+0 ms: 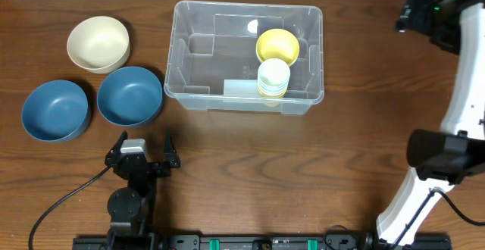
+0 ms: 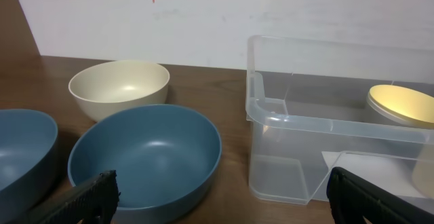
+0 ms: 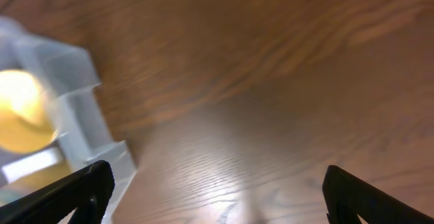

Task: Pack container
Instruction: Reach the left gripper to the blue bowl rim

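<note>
The clear container (image 1: 244, 7) stands at the table's back centre. It holds a yellow bowl (image 1: 277, 45) and a stack of cream cups (image 1: 273, 78). My left gripper (image 1: 144, 150) is open and empty, low over the table in front of the container's left corner. In the left wrist view its fingers (image 2: 224, 197) frame a blue bowl (image 2: 146, 159) and the container (image 2: 319, 123). My right gripper (image 1: 413, 15) is open and empty, up at the far right, well apart from the container. The right wrist view shows its fingers (image 3: 217, 190) over bare wood, with the container's corner (image 3: 74, 108) at the left.
A cream bowl (image 1: 98, 43) and two blue bowls (image 1: 130, 95) (image 1: 54, 110) sit left of the container. The cream bowl also shows in the left wrist view (image 2: 119, 88). The right arm's white forearm reaches up along the right edge.
</note>
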### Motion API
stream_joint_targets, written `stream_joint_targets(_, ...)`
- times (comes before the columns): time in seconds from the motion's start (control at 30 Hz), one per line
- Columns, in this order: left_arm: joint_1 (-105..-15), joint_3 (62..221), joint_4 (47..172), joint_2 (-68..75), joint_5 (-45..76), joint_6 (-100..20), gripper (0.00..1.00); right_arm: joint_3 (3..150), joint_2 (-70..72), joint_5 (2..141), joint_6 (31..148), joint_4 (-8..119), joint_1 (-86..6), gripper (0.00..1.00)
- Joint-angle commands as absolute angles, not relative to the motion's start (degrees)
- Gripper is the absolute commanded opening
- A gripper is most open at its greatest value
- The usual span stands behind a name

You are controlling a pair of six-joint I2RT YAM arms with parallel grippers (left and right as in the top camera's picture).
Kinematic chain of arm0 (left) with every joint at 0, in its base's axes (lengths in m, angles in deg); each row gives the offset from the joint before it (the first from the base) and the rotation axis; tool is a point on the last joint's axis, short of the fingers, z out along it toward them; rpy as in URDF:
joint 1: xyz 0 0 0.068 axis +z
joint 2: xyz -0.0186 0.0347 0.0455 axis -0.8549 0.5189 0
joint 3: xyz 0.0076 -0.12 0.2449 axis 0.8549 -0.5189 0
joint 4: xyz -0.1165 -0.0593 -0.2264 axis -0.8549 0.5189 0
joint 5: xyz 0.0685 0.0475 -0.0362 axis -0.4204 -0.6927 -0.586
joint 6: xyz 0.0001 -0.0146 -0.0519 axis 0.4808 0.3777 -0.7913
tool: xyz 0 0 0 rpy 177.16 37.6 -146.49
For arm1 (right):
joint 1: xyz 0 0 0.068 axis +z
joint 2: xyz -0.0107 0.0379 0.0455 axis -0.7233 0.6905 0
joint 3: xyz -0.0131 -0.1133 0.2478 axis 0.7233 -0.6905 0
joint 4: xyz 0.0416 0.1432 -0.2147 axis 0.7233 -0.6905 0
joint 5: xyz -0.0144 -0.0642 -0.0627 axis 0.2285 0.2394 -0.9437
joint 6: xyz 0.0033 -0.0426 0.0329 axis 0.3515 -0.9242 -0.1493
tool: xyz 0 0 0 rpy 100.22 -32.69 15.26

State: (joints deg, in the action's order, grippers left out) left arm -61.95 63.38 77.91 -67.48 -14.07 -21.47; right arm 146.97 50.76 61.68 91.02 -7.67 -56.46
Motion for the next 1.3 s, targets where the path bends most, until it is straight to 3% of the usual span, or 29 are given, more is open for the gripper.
stream_joint_targets(0.0,-61.66,62.07,79.81,-67.83,-14.53,-20.70,0.98,147.62,49.86,61.49,91.39,-7.69,-59.43,0.99)
stream_joint_targets(0.4,-61.71,63.43,80.79,-67.72,-9.21,-22.04,0.98,147.62,49.86,61.51,91.39,-7.69,-63.54,0.99)
stream_joint_targets(0.53,-61.64,72.24,88.82,-64.71,-15.62,-33.56,0.98,147.62,49.86,61.51,91.39,-7.69,-63.54,0.99)
stream_joint_targets(0.93,-61.60,108.23,119.63,-26.17,-15.66,-34.10,0.98,147.62,49.86,61.51,91.39,-7.69,-63.54,0.99)
stream_joint_targets(1.07,-61.60,109.33,122.06,-17.25,-8.03,-34.10,0.98,147.62,49.86,61.51,91.39,-7.69,-63.54,0.99)
stream_joint_targets(1.27,-61.60,109.24,121.58,-6.41,-6.59,-34.06,0.98,147.62,49.86,61.51,91.39,-7.69,-63.54,0.99)
